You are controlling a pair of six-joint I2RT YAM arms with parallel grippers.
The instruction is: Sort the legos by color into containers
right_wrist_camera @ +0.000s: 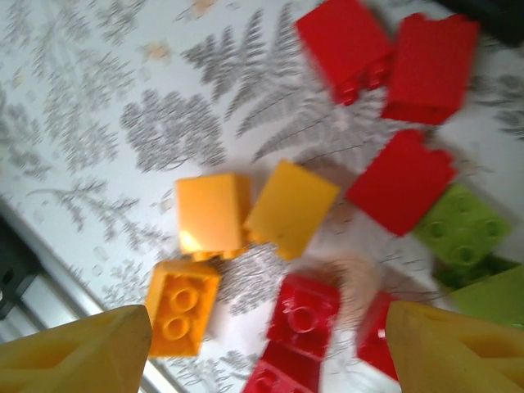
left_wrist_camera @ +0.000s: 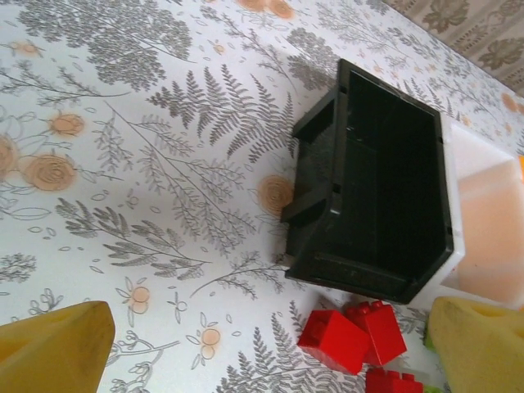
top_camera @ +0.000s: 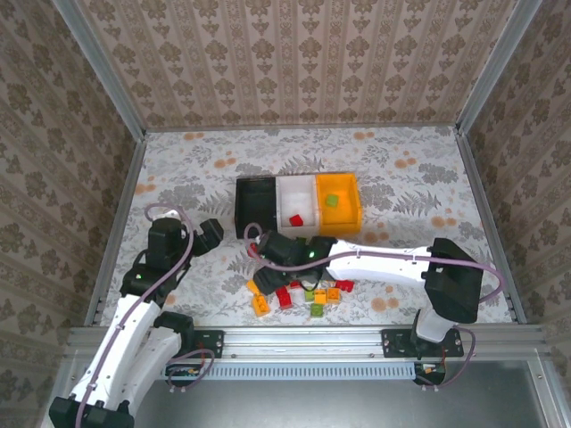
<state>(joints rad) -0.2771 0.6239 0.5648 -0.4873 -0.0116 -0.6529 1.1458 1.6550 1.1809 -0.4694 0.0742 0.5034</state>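
Three bins stand in a row: black [top_camera: 254, 203], white [top_camera: 296, 201] holding a red lego [top_camera: 295, 219], and orange [top_camera: 339, 201] holding a green lego [top_camera: 332, 201]. Several loose legos [top_camera: 299, 294] lie in front of them. My right gripper [right_wrist_camera: 266, 352] hangs open over this pile, with a red brick [right_wrist_camera: 303, 315] and an orange brick [right_wrist_camera: 182, 307] between its fingers. Two more orange bricks [right_wrist_camera: 211, 214], red bricks [right_wrist_camera: 401, 180] and a green brick [right_wrist_camera: 463, 229] lie beyond. My left gripper [left_wrist_camera: 262, 360] is open and holds nothing, left of the black bin [left_wrist_camera: 385, 188], near two red bricks [left_wrist_camera: 352, 332].
The white bin's wall [left_wrist_camera: 491, 221] adjoins the black one. Patterned walls enclose the table on three sides, and a metal rail [top_camera: 303, 337] runs along the near edge. Bare floral tabletop [top_camera: 178, 169] spreads left of the bins and behind them.
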